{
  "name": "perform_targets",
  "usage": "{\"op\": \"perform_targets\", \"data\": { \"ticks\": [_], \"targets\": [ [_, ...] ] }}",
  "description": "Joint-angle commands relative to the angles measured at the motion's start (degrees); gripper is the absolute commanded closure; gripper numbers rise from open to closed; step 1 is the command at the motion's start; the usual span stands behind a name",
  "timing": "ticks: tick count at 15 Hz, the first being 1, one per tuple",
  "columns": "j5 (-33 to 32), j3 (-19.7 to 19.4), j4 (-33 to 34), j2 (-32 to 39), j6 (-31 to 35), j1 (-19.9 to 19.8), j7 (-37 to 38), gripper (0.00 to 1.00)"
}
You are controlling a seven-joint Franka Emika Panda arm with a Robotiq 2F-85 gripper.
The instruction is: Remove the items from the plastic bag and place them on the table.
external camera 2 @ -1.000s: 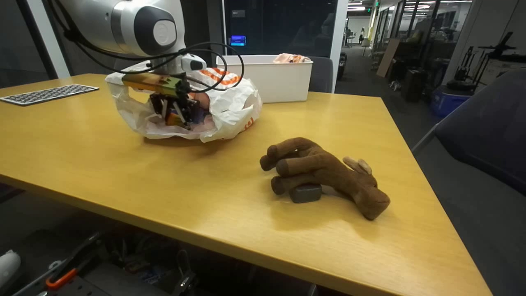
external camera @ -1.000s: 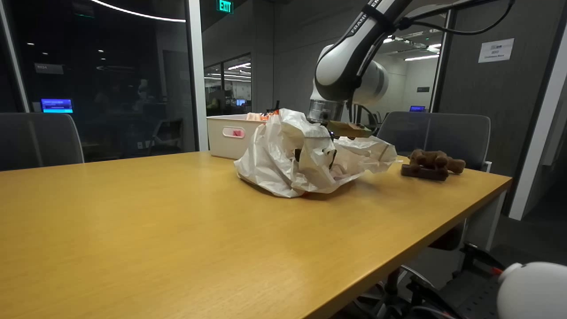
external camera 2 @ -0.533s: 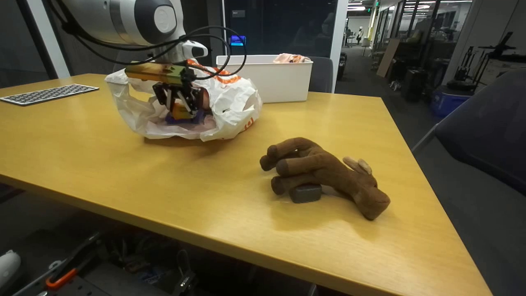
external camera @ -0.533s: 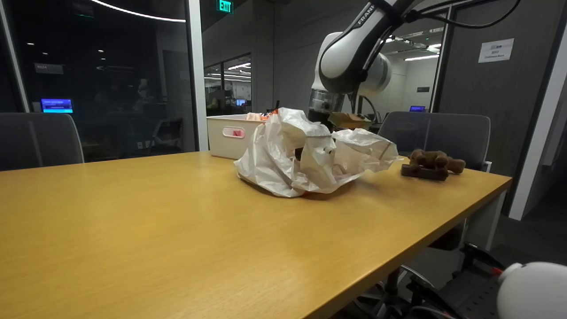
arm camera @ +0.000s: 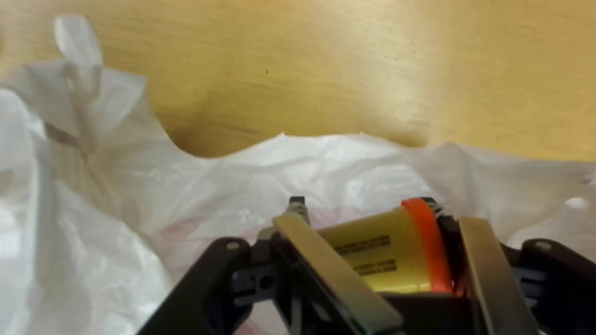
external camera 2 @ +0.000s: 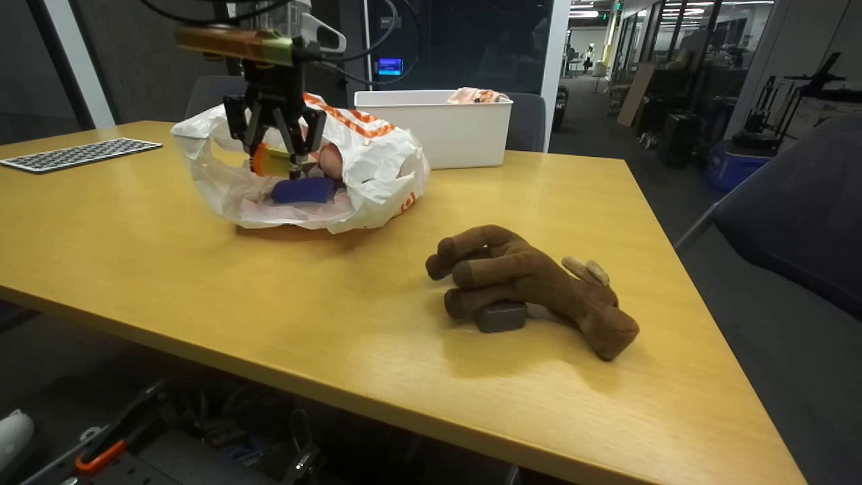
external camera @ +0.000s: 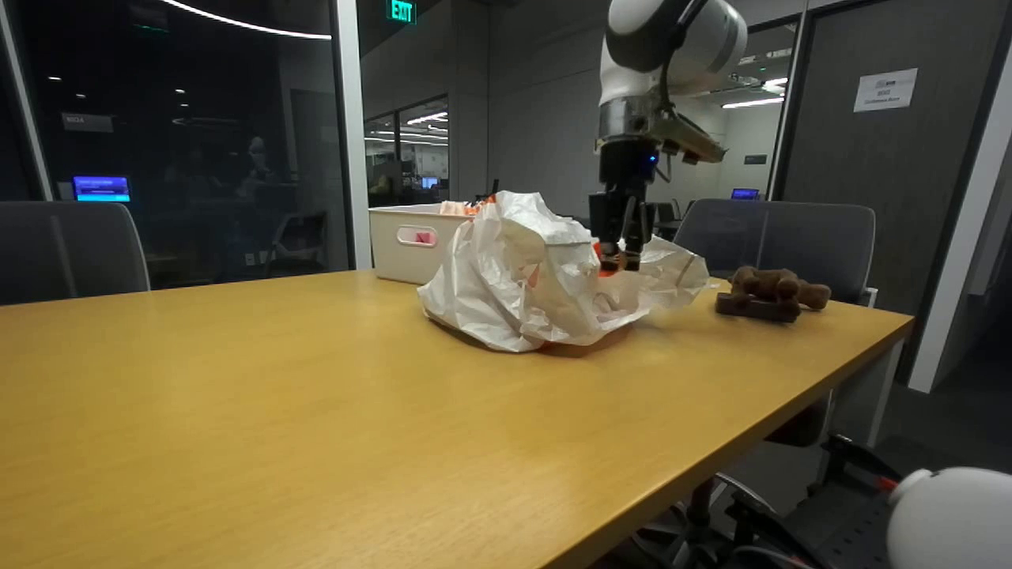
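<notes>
A light-brown conference table (external camera 2: 350, 283) carries a slumped white plastic shopping bag (external camera 2: 387, 165) with a white bin (external camera 2: 438, 135) near it. Well apart from the bag lies a brown plush animal (external camera 2: 539, 276). At the bag's open mouth, the gripper (external camera 2: 275, 164) is clamped on 1 orange-lidded yellow tub (arm camera: 382, 251). A blue object (external camera 2: 303, 190) lies lower, inside the bag; a black block (external camera 2: 502, 318) sits partly under the plush animal.

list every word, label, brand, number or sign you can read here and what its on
"EXIT": green sign
Yellow container: black print, too blurred to read
Bag: orange-red print, no word readable
Paper: print too small to read
Grey plate: too small to read
Blue screen: too blurred to read
Keyboard: too small to read
</notes>
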Motion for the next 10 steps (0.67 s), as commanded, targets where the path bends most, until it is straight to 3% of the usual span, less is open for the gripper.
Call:
{"op": "perform_targets", "data": {
  "ticks": [1, 4, 10],
  "targets": [
    [-0.5, -2.2, -0.7, -9.2, -8.1, -1.5, -0.4, 0.65],
    [-4.1, -3.0, -2.0, -14.3, -6.7, -4.2, 6.3, 0.65],
    [-9.1, -4.8, -3.6, -14.0, 0.8, -10.4, 17.2, 0.65]
  ]
}}
